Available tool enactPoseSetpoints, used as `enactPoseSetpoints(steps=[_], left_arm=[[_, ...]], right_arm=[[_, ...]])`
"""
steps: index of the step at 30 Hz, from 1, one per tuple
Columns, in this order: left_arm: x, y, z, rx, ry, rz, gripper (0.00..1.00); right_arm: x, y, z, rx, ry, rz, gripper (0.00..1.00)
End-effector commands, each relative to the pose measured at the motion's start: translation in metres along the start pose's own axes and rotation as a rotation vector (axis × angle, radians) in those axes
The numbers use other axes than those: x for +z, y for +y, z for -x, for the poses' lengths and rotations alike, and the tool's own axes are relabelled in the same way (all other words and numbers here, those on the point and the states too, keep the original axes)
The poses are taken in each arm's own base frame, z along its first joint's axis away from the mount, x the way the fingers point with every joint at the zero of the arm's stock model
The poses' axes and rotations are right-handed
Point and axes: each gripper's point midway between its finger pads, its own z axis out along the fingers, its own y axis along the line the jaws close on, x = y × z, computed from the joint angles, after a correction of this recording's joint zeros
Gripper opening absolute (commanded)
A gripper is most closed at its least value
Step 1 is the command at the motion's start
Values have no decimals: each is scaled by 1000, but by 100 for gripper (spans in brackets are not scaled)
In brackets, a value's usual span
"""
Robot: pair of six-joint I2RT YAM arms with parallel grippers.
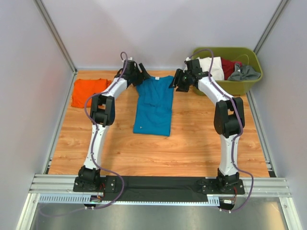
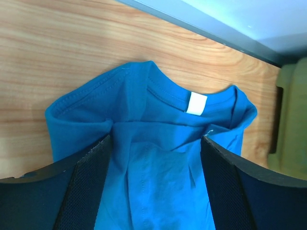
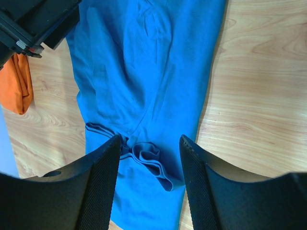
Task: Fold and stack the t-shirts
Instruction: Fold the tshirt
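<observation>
My 2 arms reach out from the near edge of the wooden counter [image 1: 192,148]. The teal-blue t-shirt [image 1: 153,108] lies in the middle of it, running away from me, with the hem nearest me and the collar toward the back wall.

At the collar end, my left gripper [image 2: 156,140] is over the shirt's left shoulder with its fingers spread wide. 1 finger sits at the shoulder and the other just below the label, and the cloth puckers at both tips. The white label [image 2: 196,104] lies just beyond them.

My right gripper [image 3: 151,139] is at the shirt's right shoulder. Its fingers are apart and clamped on nothing, and a rumpled sleeve hem [image 3: 151,160] lies between them.

The orange t-shirt [image 1: 88,92] lies folded at the far left of the counter, well apart from the teal one. In the far right corner stands the olive-green tub [image 1: 240,87], which holds white, red and grey clothes.
</observation>
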Motion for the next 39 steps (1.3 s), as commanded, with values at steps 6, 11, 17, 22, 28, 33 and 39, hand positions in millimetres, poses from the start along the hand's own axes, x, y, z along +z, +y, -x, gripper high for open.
enactPoseSetpoints(steps=[6,11,17,22,28,33,39], left_arm=[[-9,50,-5,-26,-9,270,81],[-14,0,31,99,-85,69,81],[-68,-73,89,222,-206,-83,81],[-101,-76,94,266,-214,-39,81],[-116,-40,65,234,-86,131,74],[-148,-20,47,218,-14,202,68],[-165,-26,38,215,26,123,55]], right_arm=[[2,3,4,-37,-2,16,55],[5,5,0,-40,16,37,55],[-4,21,17,-89,-16,78,56],[-3,30,31,-108,-52,100,57],[19,38,20,-133,-17,128,57],[35,54,2,-269,-2,21,56],[52,69,-17,-303,-9,-39,56]])
